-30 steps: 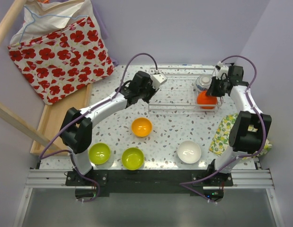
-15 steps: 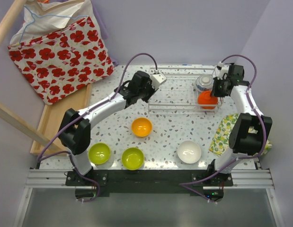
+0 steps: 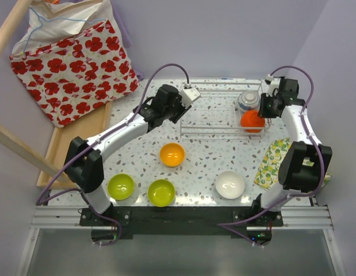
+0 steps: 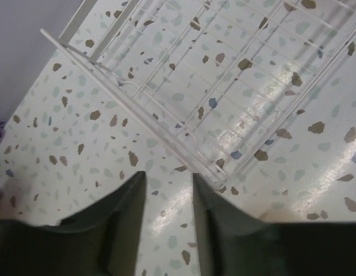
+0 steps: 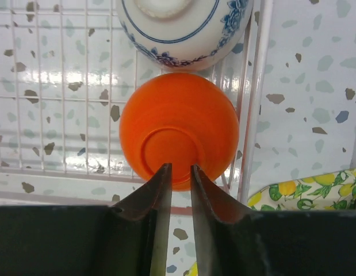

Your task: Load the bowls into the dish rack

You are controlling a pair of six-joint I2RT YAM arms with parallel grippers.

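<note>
The thin white wire dish rack (image 3: 212, 135) is sitting at the far right of the speckled table (image 3: 137, 150), and only two bowls are standing in its right end. One is a blue-patterned white bowl (image 5: 183, 29). Touching it on the near side, a red-orange bowl (image 5: 178, 129) is leaning on edge with its foot ring facing the right wrist camera.

The right gripper (image 5: 179, 168) is hovering with its jaws a narrow slit apart and its tips overlapping that bowl's near edge. Nothing is looking clamped, though contact cannot be ruled out. If the tips are dragging on the bowl when the arm pulls away, it is likely to topple, knock its neighbour or roll out over the near rail.

The left gripper (image 4: 167, 175), also slightly parted and empty, is hanging at the rack's left end, just beside a corner. A careless drop or swing there is risking a snag on the wires, shifting the whole rack.

An orange-yellow bowl (image 3: 172, 154), one lime green bowl (image 3: 121, 186), another lime green bowl (image 3: 161, 192) and a plain white bowl (image 3: 230, 184) are waiting on the near table, not yet loaded.
</note>
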